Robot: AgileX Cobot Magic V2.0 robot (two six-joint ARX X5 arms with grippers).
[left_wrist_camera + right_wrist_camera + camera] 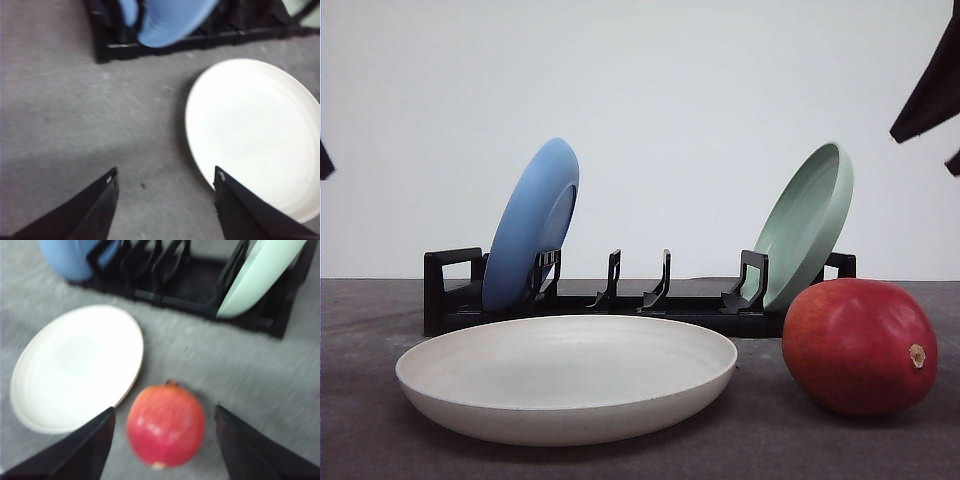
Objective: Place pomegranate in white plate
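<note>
My right claw hangs spread wide, fingers either side of the pomegranate at lower centre, seemingly not touching. My left claw gapes too. The white plate lies lower left, a black rack behind.

Glossy red pomegranate, off-white plate, blue plate, pale green plate, black rack, grey table

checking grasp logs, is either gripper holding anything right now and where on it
Nothing is held. The right gripper is open above the pomegranate, fingers apart from it. The left gripper is open above the edge of the white plate.
</note>
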